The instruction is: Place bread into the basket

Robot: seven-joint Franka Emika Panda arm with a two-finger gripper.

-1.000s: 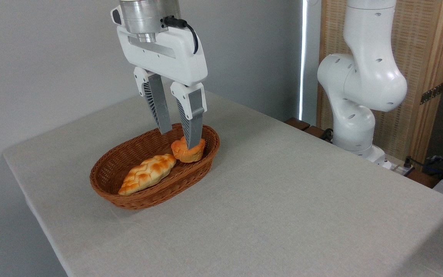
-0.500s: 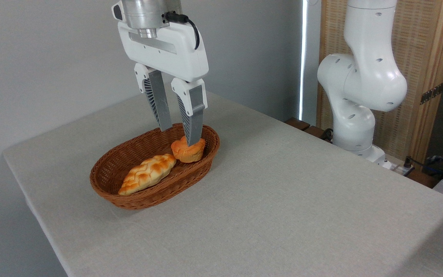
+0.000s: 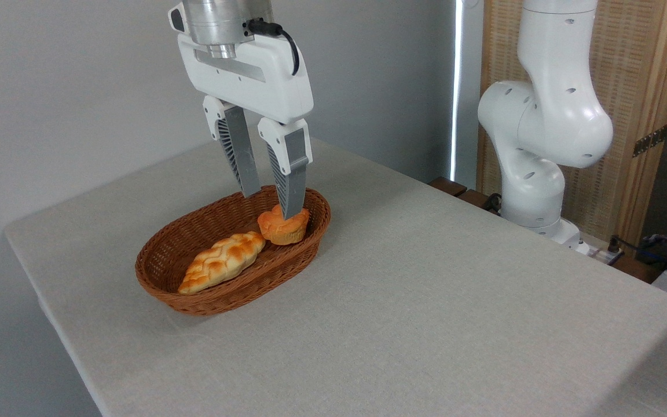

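Resting inside the basket (image 3: 194,255) at its right end, the bread (image 3: 282,227) sits upright beside a braided loaf (image 3: 222,262). The gripper (image 3: 270,202) hangs directly above it, jaws spread apart and gripping nothing; the nearer fingertip overlaps the bun's top, contact uncertain. The basket stands on the grey surface (image 3: 426,301). The arm's white base (image 3: 536,133) rises at right.

Orange bread (image 3: 283,227), brown woven basket (image 3: 206,292), golden braided loaf (image 3: 222,262), white-grey gripper (image 3: 270,205), pale grey table (image 3: 426,301)
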